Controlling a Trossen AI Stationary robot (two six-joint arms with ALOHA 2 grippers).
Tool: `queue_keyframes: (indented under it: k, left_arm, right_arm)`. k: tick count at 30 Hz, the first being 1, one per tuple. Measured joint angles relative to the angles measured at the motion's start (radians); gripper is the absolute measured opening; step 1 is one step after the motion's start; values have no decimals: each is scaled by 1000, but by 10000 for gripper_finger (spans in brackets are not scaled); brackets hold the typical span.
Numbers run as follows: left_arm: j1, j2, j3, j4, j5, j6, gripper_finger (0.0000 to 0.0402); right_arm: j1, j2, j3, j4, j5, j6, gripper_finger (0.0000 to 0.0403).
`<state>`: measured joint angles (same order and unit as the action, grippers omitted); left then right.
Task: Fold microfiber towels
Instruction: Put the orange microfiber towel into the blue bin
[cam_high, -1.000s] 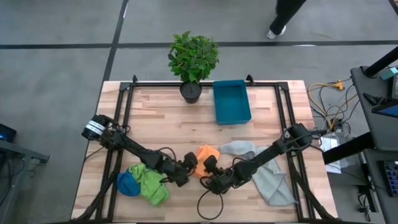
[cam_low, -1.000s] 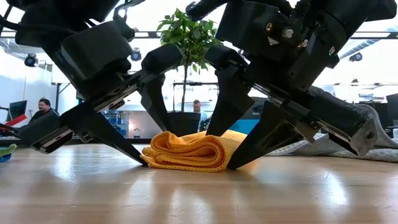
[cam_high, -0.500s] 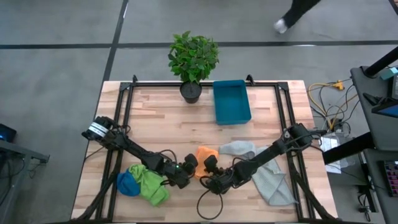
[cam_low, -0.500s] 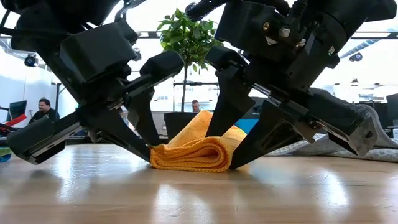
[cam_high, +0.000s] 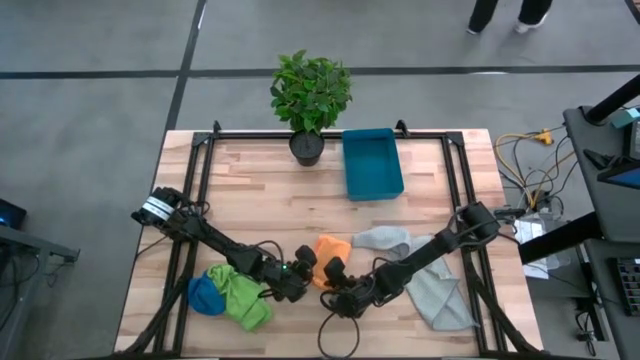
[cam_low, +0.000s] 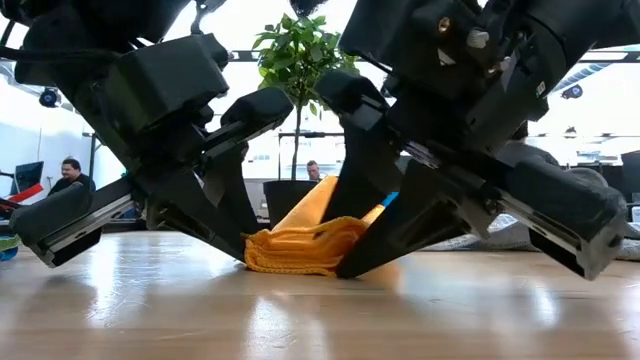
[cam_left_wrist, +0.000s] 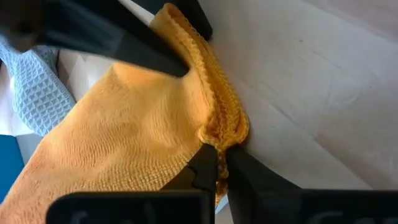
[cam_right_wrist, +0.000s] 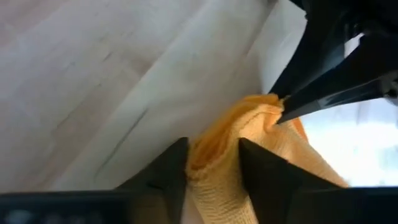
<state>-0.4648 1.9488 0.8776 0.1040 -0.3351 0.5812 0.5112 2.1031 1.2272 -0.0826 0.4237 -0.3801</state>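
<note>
The orange towel (cam_high: 334, 246) lies bunched on the wooden table, near its middle front; in the low view the orange towel (cam_low: 300, 250) has a flap rising behind its rolled near edge. My left gripper (cam_high: 303, 268) is shut on the towel's left end. My right gripper (cam_high: 337, 276) is closing around its right end. A lime green towel (cam_high: 243, 296) and a blue towel (cam_high: 205, 295) lie heaped at the near left. The pale grey towel (cam_high: 425, 275) is spread under my right arm. My left gripper (cam_left_wrist: 217, 152) pinches the rolled near edge (cam_left_wrist: 227, 124) of the orange towel, several layers, between its fingertips. It slants down from the table's left. The towel's underside rests on the table. My right gripper (cam_right_wrist: 211, 152) has the bunched near edge (cam_right_wrist: 219, 138) of the orange towel between its two fingers, and the cloth fills the gap. The fingers slant down from the table's right. The cloth rests on the table.
A teal bin (cam_high: 372, 163) and a potted plant (cam_high: 310, 95) stand at the far edge. Black rails (cam_high: 200, 190) run along the table's sides. Bare wood lies between the bin and the towels. People show in the room behind.
My left gripper has shut on the orange towel's left end. My right gripper has sunk a little and narrowed around the right end. The towel's near edge has bunched shorter between them, and a flap has risen behind it.
</note>
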Motion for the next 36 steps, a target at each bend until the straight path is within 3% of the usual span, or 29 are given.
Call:
queue_keyframes:
  k: [5,12,26,36]
  left_arm:
    - [-1,-3,2,0,-6,-2,1]
    - [4,-113,5,-11,-11,-3,0]
    - [19,-526,1,-108,14,-69,0]
    - [62,-646,48,-107,29,-185,0]
  right_arm:
    - [-11,-4,-1,-11,-10,78,22]
    - [-16,-61,19,-90,-10,104,14]
    - [-24,-326,110,-277,-41,263,12]
    - [-51,-506,106,-329,-39,303,12]
